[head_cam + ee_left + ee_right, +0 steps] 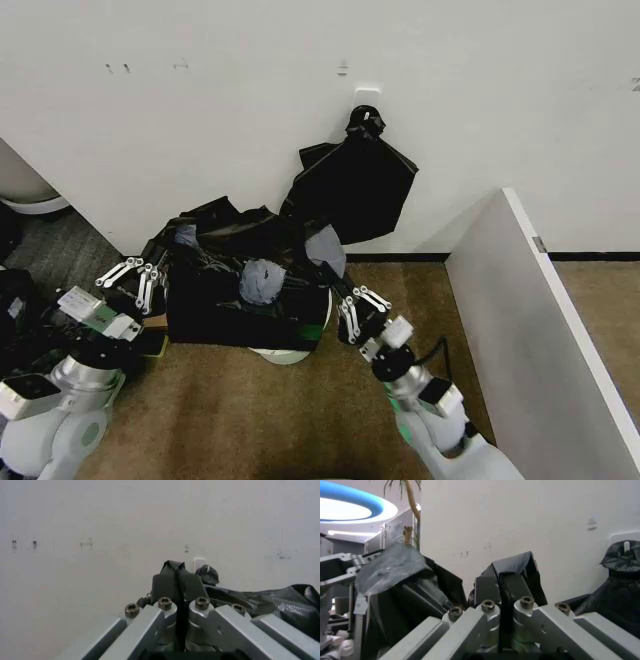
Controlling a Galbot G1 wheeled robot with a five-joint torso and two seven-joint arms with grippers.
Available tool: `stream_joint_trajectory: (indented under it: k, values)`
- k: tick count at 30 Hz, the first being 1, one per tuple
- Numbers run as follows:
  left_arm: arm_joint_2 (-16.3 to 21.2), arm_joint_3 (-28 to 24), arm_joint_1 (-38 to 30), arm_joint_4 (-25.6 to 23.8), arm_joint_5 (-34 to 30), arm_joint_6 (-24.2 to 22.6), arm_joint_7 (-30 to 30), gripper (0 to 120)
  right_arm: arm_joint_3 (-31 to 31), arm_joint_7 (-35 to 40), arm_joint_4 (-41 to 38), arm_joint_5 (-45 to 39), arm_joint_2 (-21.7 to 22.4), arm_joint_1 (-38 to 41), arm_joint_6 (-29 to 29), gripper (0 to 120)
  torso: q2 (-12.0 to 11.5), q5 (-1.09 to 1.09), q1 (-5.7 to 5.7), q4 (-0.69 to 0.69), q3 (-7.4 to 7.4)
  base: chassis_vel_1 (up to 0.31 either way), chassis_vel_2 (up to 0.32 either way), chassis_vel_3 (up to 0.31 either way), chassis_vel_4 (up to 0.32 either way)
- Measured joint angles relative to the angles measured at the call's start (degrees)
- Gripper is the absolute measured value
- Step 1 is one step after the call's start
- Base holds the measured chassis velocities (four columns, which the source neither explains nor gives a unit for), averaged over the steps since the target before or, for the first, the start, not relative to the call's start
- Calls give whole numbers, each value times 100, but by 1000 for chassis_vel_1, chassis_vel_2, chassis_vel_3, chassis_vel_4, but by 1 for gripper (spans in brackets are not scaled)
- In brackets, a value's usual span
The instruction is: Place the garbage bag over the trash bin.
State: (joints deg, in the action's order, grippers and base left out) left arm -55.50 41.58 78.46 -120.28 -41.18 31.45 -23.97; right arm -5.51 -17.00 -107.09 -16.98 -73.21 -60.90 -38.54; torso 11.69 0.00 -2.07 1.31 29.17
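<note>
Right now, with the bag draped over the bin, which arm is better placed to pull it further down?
Neither clearly. The left gripper and right gripper are each shut on the garbage bag at opposite sides of the trash bin. Probably both together; the bin's white base shows nearer the right.

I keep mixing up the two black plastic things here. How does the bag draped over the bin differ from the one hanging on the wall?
The garbage bag is spread wide over the trash bin on the floor; the black bundle hangs from a wall hook.

The garbage bag is pinched at opposite edges by the left gripper and right gripper; the bundle is untouched.

The bundle is knotted at its top; the garbage bag is open.

Both are glossy, crinkly black plastic.
</note>
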Motion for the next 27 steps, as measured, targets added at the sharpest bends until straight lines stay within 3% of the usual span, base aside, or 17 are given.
stream_joint_trajectory:
  k: [12, 21, 27]
  values:
    - [-66, -681, -298, 305, 6, 3, 46, 0, -80, -36, 522, -10, -106, 312, -11, 0, 0, 1, 0, 0, -1, 0, 0, 0, 0]
    - [-699, -1562, -375, 696, -131, 34, -10, 0, -315, -173, 748, 145, -107, 294, -151, 0, 0, 0, 0, 0, -1, 0, 0, 0, 0]
    - [-1013, -1857, -409, 1034, -149, 57, -57, 0, -359, -235, 851, 229, -101, 197, -224, 0, 0, 1, 0, 0, -1, 0, 0, 0, 0]
